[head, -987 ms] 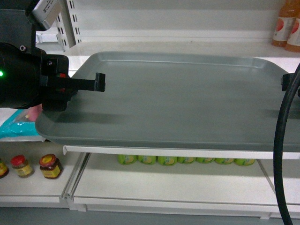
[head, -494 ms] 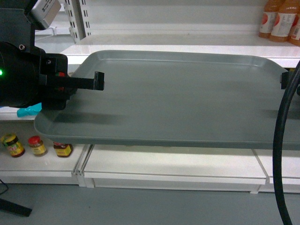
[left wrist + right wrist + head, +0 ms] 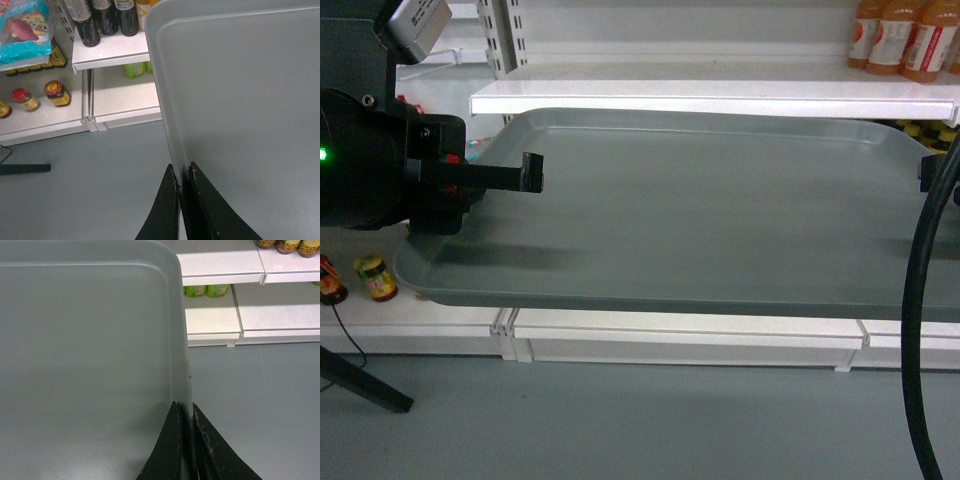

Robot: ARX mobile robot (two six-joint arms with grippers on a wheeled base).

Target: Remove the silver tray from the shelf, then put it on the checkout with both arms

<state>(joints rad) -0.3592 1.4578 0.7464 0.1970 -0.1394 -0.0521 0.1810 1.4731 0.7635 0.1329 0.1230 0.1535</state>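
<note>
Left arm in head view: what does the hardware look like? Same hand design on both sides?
The left arm has a bulky matte black housing with a green light, a small red block, and a grey-white labelled module above. Its left hand ends in a slim black finger. Both wrist views show matching tapered black fingers. A thick black cable runs down the right side.

Left claw [image 3: 525, 175]: bulky matte black housing with a small green light lit on its left face, a red block where the finger joins the body, and a screw head near the top. One slim black finger ends in a short upturned tip. Right claw [image 3: 184, 445]: two tapered black fingers, scuffed with pale specks. Thick black cable [image 3: 923, 300] beside it.
</note>
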